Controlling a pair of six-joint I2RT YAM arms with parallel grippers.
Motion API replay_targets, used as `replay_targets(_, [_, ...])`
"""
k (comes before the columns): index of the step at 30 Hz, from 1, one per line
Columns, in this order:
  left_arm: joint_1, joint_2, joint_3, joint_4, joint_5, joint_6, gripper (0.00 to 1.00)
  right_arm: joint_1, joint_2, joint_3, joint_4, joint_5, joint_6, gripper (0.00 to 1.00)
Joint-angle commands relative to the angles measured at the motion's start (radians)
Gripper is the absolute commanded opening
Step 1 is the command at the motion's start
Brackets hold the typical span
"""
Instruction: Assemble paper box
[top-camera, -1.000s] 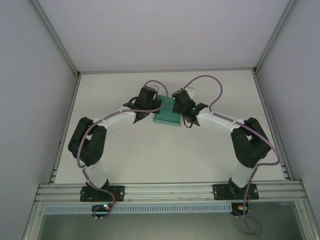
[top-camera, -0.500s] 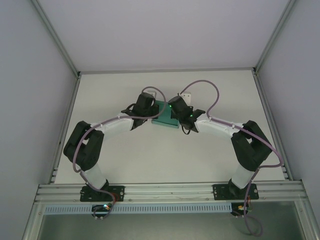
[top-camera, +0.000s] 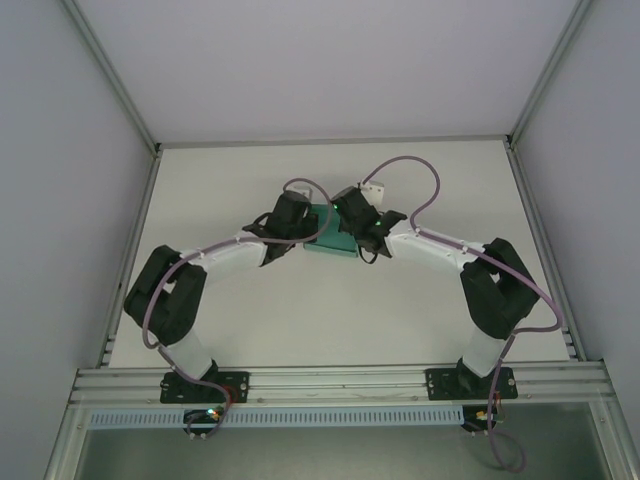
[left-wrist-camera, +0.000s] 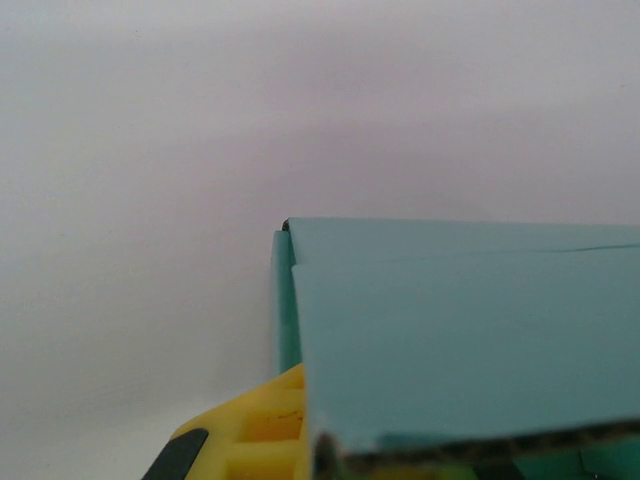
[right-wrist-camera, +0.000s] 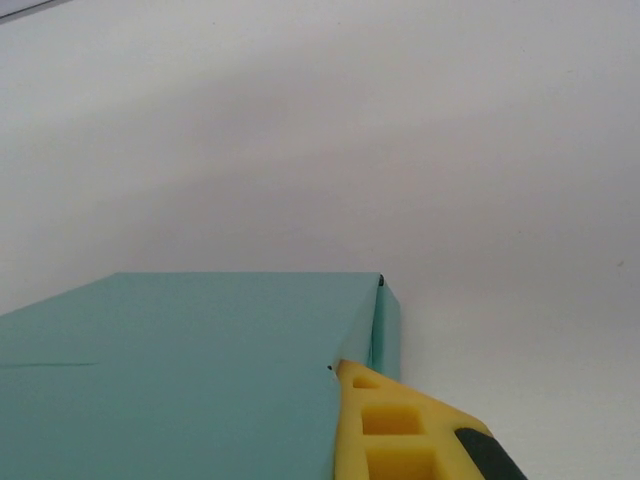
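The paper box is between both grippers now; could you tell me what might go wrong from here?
The left gripper and right gripper crowd the paper box from both sides; pushing inward could buckle the thin card. Their heads nearly meet above it, so they might collide.

We can read no text, label, brand, number or sign in any view. The teal card of the paper box (left-wrist-camera: 460, 340) shows plain in both wrist views.
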Motion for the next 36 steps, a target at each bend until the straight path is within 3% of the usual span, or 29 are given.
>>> replay_targets(1, [-0.038, 0.009, -0.059, -0.179, 0.067, -0.017, 0.0, 0.036, -0.02, -0.093, 0.14, -0.069, -0.075, 0.0])
replay_targets(7, [-0.032, -0.036, -0.108, -0.181, 0.06, -0.013, 0.0, 0.044, -0.061, -0.312, 0.32, -0.094, -0.237, 0.0])
replay_targets(12, [-0.033, -0.054, -0.121, -0.197, 0.069, -0.014, 0.03, 0.061, -0.056, -0.332, 0.329, -0.085, -0.285, 0.0])
replay_targets(14, [-0.032, -0.073, -0.129, -0.201, 0.067, -0.017, 0.13, 0.068, -0.049, -0.328, 0.317, -0.074, -0.291, 0.0])
replay_targets(16, [-0.035, -0.101, -0.138, -0.199, 0.076, -0.016, 0.34, 0.07, -0.045, -0.326, 0.307, -0.062, -0.293, 0.0])
replay_targets(20, [-0.04, -0.163, -0.149, -0.214, 0.08, -0.005, 0.47, 0.074, -0.045, -0.334, 0.297, -0.047, -0.299, 0.0])
replay_targets(23, [-0.04, -0.219, -0.155, -0.248, 0.089, -0.002, 0.64, 0.074, -0.045, -0.346, 0.302, -0.041, -0.318, 0.0])
replay_targets(24, [-0.04, -0.242, -0.158, -0.261, 0.089, -0.002, 0.72, 0.074, -0.045, -0.35, 0.305, -0.042, -0.326, 0.0])
replay_targets(26, [-0.038, -0.293, -0.147, -0.308, 0.069, -0.006, 0.98, 0.074, -0.046, -0.358, 0.312, -0.044, -0.356, 0.0])
replay_targets(31, [0.02, -0.369, -0.081, -0.386, 0.048, -0.029, 1.0, 0.076, -0.034, -0.378, 0.33, -0.051, -0.448, 0.0])
replay_targets(36, [0.192, -0.305, -0.006, -0.329, 0.24, -0.028, 1.0, 0.076, -0.01, -0.389, 0.376, -0.134, -0.598, 0.0])
